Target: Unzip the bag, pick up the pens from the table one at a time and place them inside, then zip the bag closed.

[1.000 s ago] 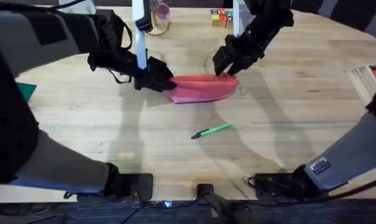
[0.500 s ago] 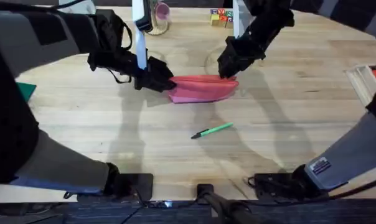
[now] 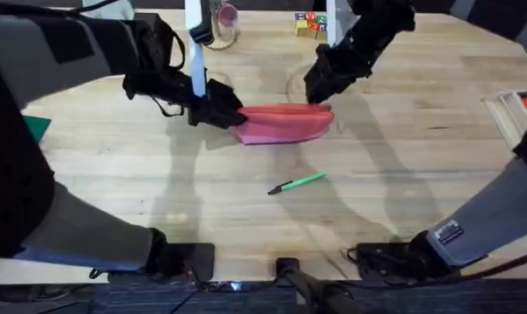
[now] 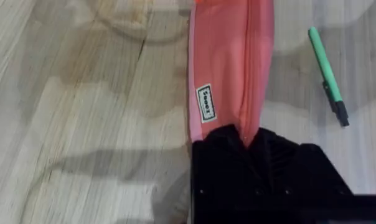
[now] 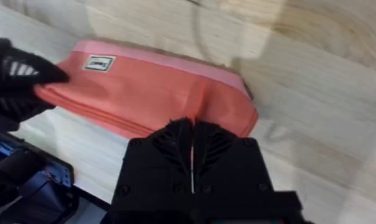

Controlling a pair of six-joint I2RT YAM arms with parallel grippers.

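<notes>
Light wooden plank table point(image 3: 403, 166). A pink-red bag point(image 3: 285, 122) lies between the two sets of jaws, its ends under them. A green pen point(image 3: 297, 183) lies apart, on the base side of the jaws. Beyond the jaws: coloured blocks point(image 3: 309, 23) and possibly a glass jar point(image 3: 224, 24).

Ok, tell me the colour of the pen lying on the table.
The pen is light green with a dark tip, clearest in the left wrist view.

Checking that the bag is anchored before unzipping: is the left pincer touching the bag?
Touching. In the left wrist view the left pincer is shut on the bag, pinching its end fold with no gap.
</notes>
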